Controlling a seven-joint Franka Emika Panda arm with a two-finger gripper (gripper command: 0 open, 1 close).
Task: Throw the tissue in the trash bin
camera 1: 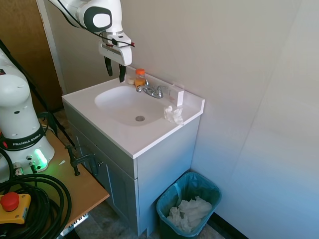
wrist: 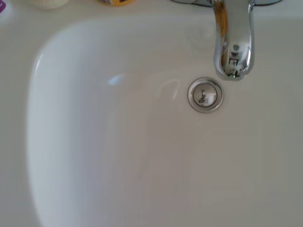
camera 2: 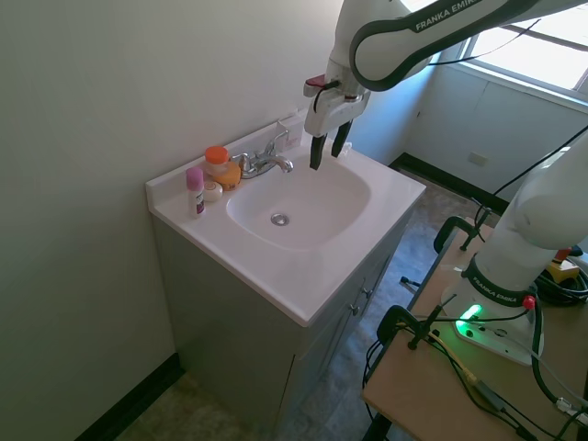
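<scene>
The tissue (camera 1: 174, 114), a small crumpled white wad, lies by the vanity counter's right edge, toward the back, beside the sink basin (camera 1: 124, 103). The trash bin (camera 1: 166, 220), dark teal with a green bag liner, stands on the floor to the right of the vanity, and a heap of white tissues lies inside it. My gripper (camera 1: 114, 70) (camera 2: 328, 147) hangs high above the front of the basin, well left of the tissue. It is open, with nothing between its fingers. The second exterior view shows part of the tissue but not the bin. In the wrist view I see mainly the basin, its drain (wrist: 205, 94) and the faucet spout (wrist: 233, 42).
A chrome faucet (camera 1: 152, 90) stands at the back of the counter, with an orange-capped bottle (camera 1: 140, 77) and a small pink tube (camera 2: 195, 188) beside it. A white box (camera 1: 177, 94) stands just behind the tissue. Walls close in behind the vanity and on its right.
</scene>
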